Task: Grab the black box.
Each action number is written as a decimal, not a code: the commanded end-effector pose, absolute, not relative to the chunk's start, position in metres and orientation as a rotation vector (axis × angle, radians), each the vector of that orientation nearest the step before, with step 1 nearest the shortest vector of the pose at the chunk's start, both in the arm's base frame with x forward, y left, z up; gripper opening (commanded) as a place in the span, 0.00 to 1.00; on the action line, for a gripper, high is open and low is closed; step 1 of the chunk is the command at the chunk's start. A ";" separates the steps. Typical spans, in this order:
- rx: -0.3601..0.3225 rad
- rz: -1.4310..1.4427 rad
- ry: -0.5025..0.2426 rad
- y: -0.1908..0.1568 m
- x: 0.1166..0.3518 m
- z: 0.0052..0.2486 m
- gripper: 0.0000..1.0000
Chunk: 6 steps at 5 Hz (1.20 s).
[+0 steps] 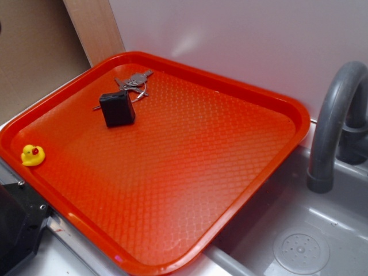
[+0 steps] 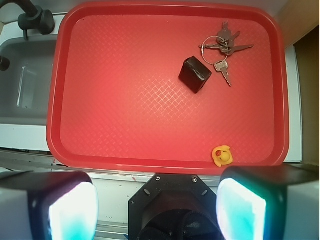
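The black box [image 1: 117,109] stands upright on the red tray [image 1: 190,172], in its far left part. From the wrist view the black box [image 2: 195,74] lies upper right of the middle of the tray [image 2: 125,100]. My gripper [image 2: 157,195] hovers well above the tray's near edge, far from the box. It is open, with its two pale fingers [image 2: 72,207] wide apart and nothing between them. The exterior view does not show the gripper.
A bunch of grey keys [image 1: 135,83] [image 2: 225,47] lies just behind the box, nearly touching it. A yellow duck [image 1: 33,154] [image 2: 222,155] sits at the tray's edge. A black angular mount [image 1: 17,224] [image 2: 167,205] adjoins that edge. A grey sink [image 1: 299,230] with faucet [image 1: 333,121] flanks the tray.
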State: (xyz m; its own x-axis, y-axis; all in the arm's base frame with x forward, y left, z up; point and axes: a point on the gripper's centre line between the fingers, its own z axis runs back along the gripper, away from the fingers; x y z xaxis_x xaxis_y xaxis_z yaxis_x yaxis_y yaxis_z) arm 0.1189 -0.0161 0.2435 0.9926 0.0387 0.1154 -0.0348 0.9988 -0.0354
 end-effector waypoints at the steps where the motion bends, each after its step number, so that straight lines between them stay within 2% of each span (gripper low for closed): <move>1: -0.033 0.037 -0.116 -0.016 0.119 0.243 1.00; 2: 0.032 -0.067 -0.147 0.030 0.166 0.240 1.00; 3: 0.061 -0.203 -0.239 0.043 0.178 0.242 1.00; 4: 0.073 -0.282 -0.241 0.051 0.175 0.220 1.00; 5: 0.075 -0.389 -0.155 0.051 0.193 0.174 1.00; 6: 0.081 -0.427 -0.133 0.048 0.206 0.151 1.00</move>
State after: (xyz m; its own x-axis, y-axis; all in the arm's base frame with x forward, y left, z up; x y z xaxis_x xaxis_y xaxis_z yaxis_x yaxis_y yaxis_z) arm 0.2023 0.0514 0.1428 0.9081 -0.4082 0.0938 0.4013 0.9121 0.0838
